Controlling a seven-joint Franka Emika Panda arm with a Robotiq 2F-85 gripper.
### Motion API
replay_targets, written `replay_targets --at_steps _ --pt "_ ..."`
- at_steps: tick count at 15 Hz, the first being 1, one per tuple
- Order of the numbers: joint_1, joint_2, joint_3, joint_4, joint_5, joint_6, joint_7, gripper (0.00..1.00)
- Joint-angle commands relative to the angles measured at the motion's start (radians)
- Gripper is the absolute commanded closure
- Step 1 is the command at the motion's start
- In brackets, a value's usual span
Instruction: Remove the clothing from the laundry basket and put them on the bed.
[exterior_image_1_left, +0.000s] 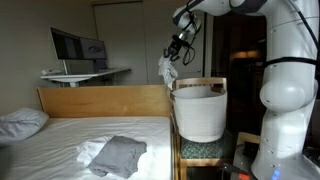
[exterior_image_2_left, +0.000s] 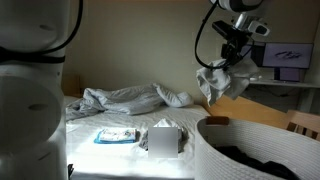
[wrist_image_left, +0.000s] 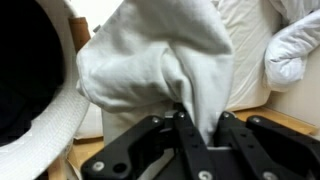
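My gripper (exterior_image_1_left: 176, 52) is shut on a white garment (exterior_image_1_left: 167, 70) and holds it in the air above the rim of the white laundry basket (exterior_image_1_left: 200, 112), over the bed's headboard side. In an exterior view the gripper (exterior_image_2_left: 228, 62) carries the garment (exterior_image_2_left: 215, 82) above the basket (exterior_image_2_left: 250, 150), which still holds dark clothing (exterior_image_2_left: 250, 160). In the wrist view the white cloth (wrist_image_left: 160, 60) hangs bunched between the jaws (wrist_image_left: 195, 125), with the basket rim (wrist_image_left: 45, 120) at the left. The bed (exterior_image_1_left: 60, 135) has a grey garment (exterior_image_1_left: 118, 155) and white clothes on it.
A wooden headboard (exterior_image_1_left: 100, 100) stands between bed and desk. A pillow (exterior_image_1_left: 20, 122) lies on the bed. A desk with a monitor (exterior_image_1_left: 78, 47) is behind. A crumpled blanket (exterior_image_2_left: 125, 97) and small items (exterior_image_2_left: 118, 136) lie on the bed. The robot base (exterior_image_1_left: 294, 163) stands beside the basket.
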Motion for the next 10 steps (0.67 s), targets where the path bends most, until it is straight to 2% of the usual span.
replay_targets --at_steps 1,5,10 --pt "0.062 -0.075 0.036 -0.094 0.127 0.202 -0.030 0.90" --pt "0.159 -0.075 0.112 -0.124 0.264 0.320 -0.102 0.90" --pt "0.296 -0.065 0.221 -0.163 0.232 0.473 -0.151 0.90"
